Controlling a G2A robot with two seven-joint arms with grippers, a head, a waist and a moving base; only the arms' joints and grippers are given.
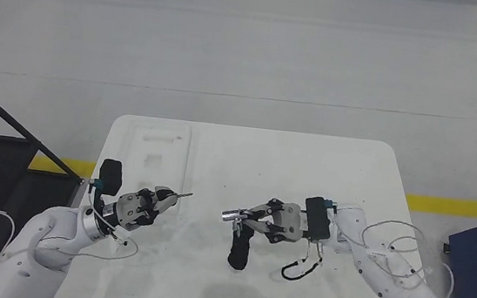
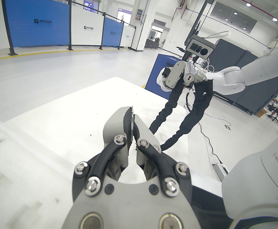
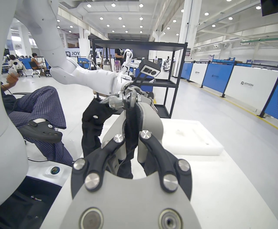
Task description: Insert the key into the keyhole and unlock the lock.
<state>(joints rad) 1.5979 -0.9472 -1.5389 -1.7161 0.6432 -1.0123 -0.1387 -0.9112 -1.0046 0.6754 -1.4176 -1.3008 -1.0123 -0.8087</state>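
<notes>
My left gripper (image 1: 163, 196) is shut on the key (image 1: 183, 196), whose blade points across the table toward the lock. In the left wrist view the key (image 2: 131, 121) shows edge-on between the closed fingers of the left gripper (image 2: 131, 115). My right gripper (image 1: 253, 216) is shut on the lock (image 1: 232, 214), a silver cylinder with a black fabric-sleeved cable loop (image 1: 238, 250) hanging onto the table. The lock (image 2: 189, 77) faces the left wrist camera with its keyhole showing. A short gap separates key tip and lock. The right gripper (image 3: 132, 108) pinches the black sleeve just behind the lock (image 3: 121, 100).
A white foam tray (image 1: 159, 154) lies at the table's far left, also seen as the tray (image 3: 195, 138) in the right wrist view. A thin black cable (image 1: 301, 265) hangs in a loop from the right wrist. A blue cabinet (image 1: 475, 270) stands off the right edge.
</notes>
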